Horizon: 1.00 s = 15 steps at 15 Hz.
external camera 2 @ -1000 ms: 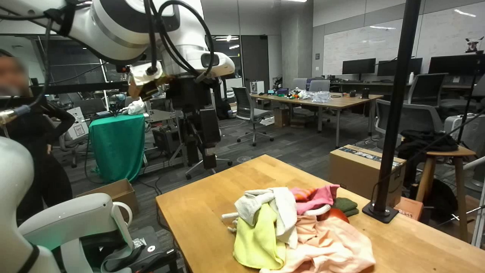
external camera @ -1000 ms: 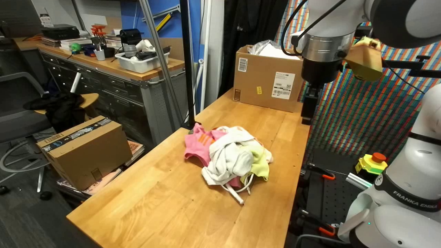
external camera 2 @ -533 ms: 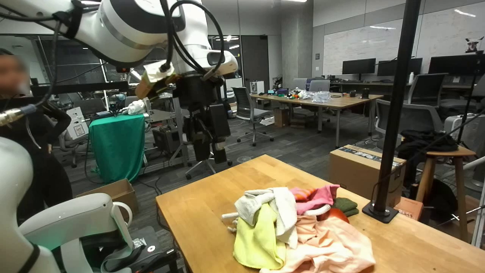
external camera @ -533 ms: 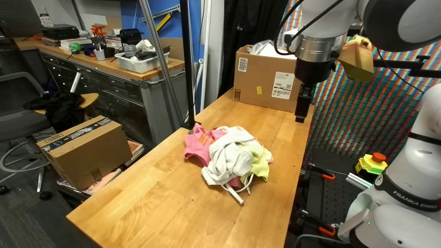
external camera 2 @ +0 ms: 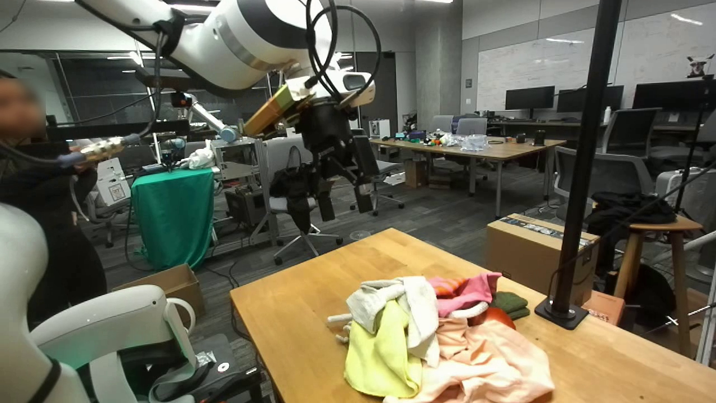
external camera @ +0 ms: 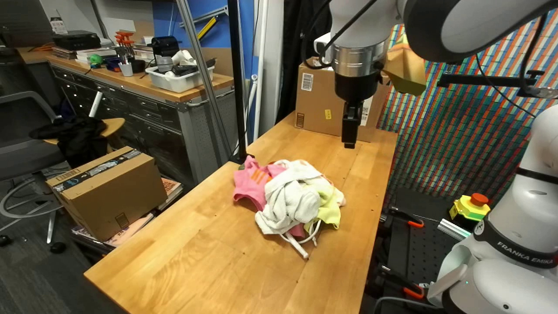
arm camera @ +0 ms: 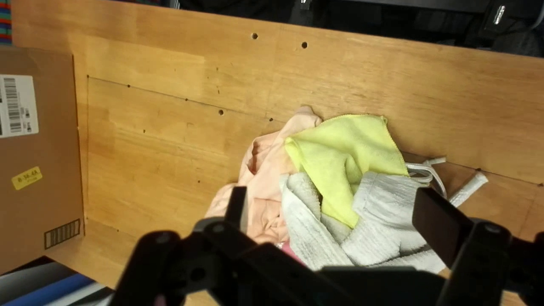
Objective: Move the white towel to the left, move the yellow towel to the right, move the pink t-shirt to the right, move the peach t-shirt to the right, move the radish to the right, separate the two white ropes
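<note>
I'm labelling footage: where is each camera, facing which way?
In an exterior view: raised at a table end, facing the box; arm, fingers show.
In an exterior view: raised, nearest the peach shirt, facing the desk; arm, fingers show.
Wrist view: on the arm, looking down at the yellow towel; fingers show.
Both exterior views share the pink shirt.

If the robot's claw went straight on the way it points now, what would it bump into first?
Probably the yellow towel, since the open gripper points down roughly toward it. Depth is unclear, so the white towel or the peach t-shirt could come first.
</note>
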{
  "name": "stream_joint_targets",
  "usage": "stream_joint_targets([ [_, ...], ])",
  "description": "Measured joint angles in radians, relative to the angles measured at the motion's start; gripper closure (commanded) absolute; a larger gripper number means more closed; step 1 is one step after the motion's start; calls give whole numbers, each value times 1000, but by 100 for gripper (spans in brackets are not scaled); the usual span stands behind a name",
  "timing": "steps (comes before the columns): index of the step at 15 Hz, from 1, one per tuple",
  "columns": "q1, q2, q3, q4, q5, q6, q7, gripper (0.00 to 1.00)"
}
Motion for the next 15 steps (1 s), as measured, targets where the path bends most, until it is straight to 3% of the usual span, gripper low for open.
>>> stream_joint_targets([
  [7, 25, 258, 1, 194, -93, -21, -19, 0],
  [15, 53, 431, -22, 282, -116, 61, -105, 0],
])
